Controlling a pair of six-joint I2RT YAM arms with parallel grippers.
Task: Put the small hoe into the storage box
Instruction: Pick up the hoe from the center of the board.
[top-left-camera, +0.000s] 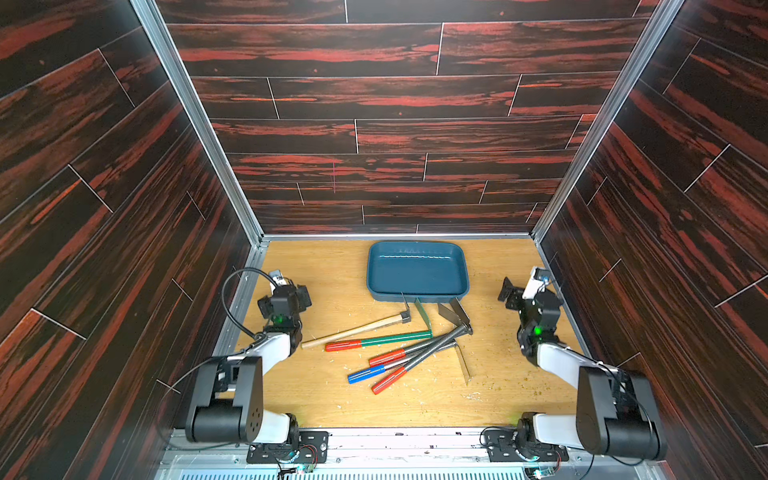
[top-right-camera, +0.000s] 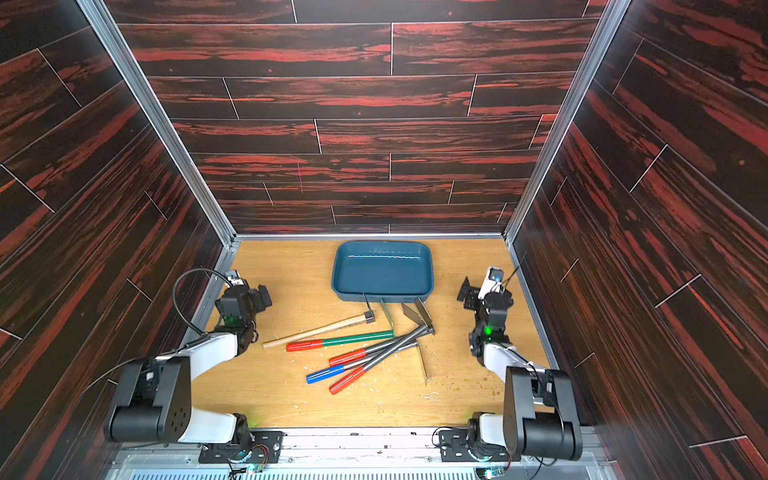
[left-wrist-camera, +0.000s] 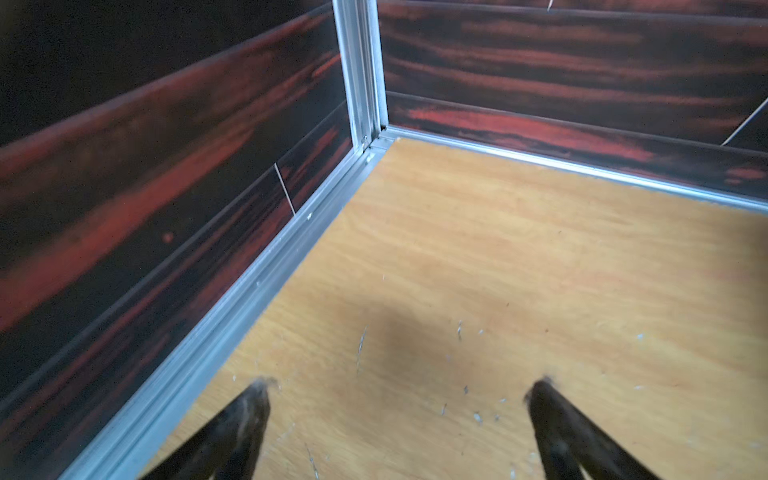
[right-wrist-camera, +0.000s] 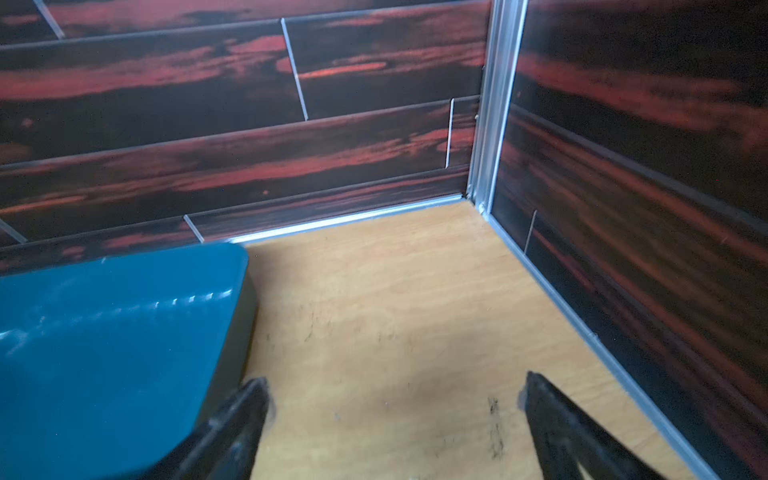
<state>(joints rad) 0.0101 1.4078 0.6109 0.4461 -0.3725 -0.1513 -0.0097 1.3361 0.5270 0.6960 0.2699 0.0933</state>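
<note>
The storage box (top-left-camera: 417, 286) (top-right-camera: 382, 289) is a shallow teal tray with nothing in it, at the back middle of the wooden floor; its corner (right-wrist-camera: 104, 332) shows in the right wrist view. Just in front of it, several small hoes lie crossed in a pile: one with a wooden handle (top-left-camera: 357, 330) (top-right-camera: 318, 331), one with a green shaft and red grip (top-left-camera: 378, 341) (top-right-camera: 338, 342), and grey-shafted ones with red or blue grips (top-left-camera: 386, 357). My left gripper (top-left-camera: 286, 300) (top-right-camera: 243, 300) (left-wrist-camera: 401, 384) hangs open over bare floor left of the pile. My right gripper (top-left-camera: 528, 296) (top-right-camera: 486, 296) (right-wrist-camera: 395, 382) is open beside the box's right end.
Dark wood-patterned walls with aluminium rails close in the floor on three sides. Small chips and debris (top-left-camera: 473, 395) are scattered over the floor near the pile.
</note>
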